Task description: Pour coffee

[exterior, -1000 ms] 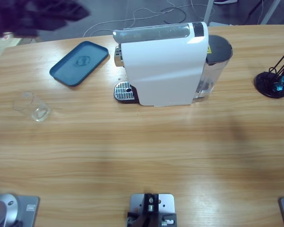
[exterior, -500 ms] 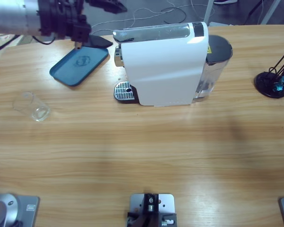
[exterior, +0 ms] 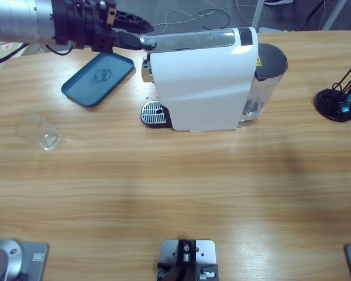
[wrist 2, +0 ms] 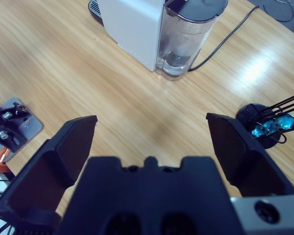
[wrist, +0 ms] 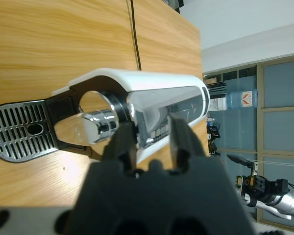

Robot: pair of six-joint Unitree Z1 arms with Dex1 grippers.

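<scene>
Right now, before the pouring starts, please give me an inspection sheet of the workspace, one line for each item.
Surface: long wooden table, no spills seen.
Job's things: white coffee machine standing with drip grate bare; clear glass left of it, apart, seems empty; no coffee seen.
Clutter: blue tray; black stand with blue parts.
End effectors: left end effector at the machine's grey top, jaws close together; right end effector wide open over bare table, holding nothing.
Cables: black cord behind the machine's water tank; white cables on the floor.
Surroundings: windows and the right arm in the left wrist view.
</scene>
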